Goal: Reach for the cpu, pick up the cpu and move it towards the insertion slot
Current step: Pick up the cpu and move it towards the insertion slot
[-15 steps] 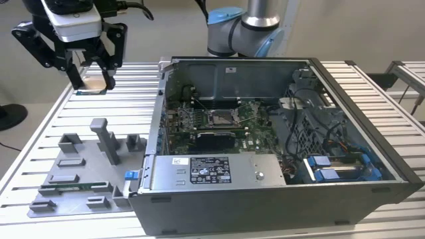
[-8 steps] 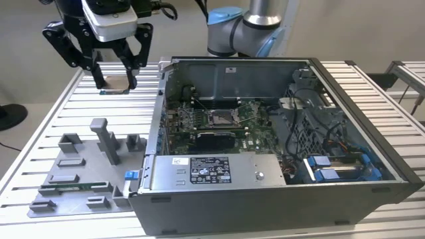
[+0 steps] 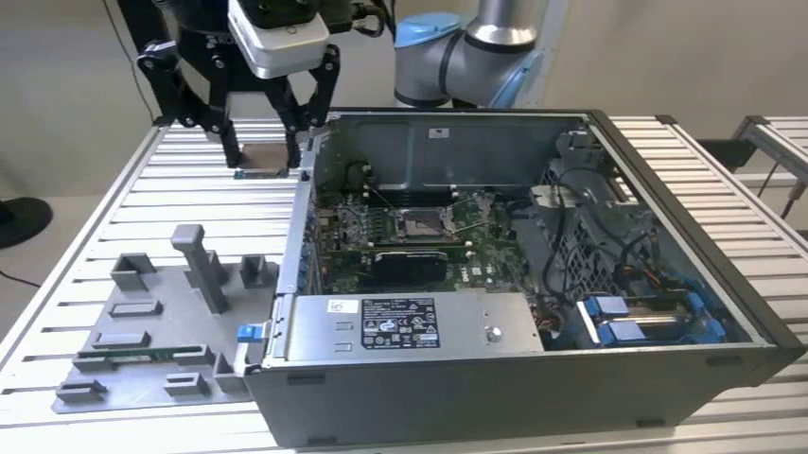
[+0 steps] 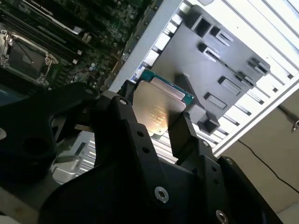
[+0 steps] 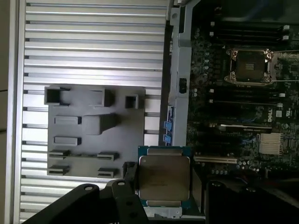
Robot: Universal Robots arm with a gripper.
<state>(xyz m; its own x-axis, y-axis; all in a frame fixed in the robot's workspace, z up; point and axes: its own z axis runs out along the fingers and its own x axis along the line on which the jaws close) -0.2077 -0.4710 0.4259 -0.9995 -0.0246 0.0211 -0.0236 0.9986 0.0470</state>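
My gripper [image 3: 267,159] is shut on the cpu [image 3: 265,157], a flat square chip with a silvery top, and holds it above the slatted table just outside the open computer case, at its back corner on the exterior view's left. Both wrist views show the chip [image 4: 156,109] [image 5: 163,179] clamped between the two black fingers [image 4: 184,135]. The insertion slot [image 3: 421,223] is a metal-framed square socket in the middle of the green motherboard, to the exterior view's right of the chip and lower. It stands uncovered [image 4: 23,58] [image 5: 247,67].
The case's grey side wall [image 3: 303,227] rises between the gripper and the motherboard. A grey parts fixture [image 3: 151,369] with an upright post and a green memory stick [image 3: 139,355] lies on the table. A white-labelled metal box [image 3: 404,326] and cables [image 3: 631,322] sit inside the case.
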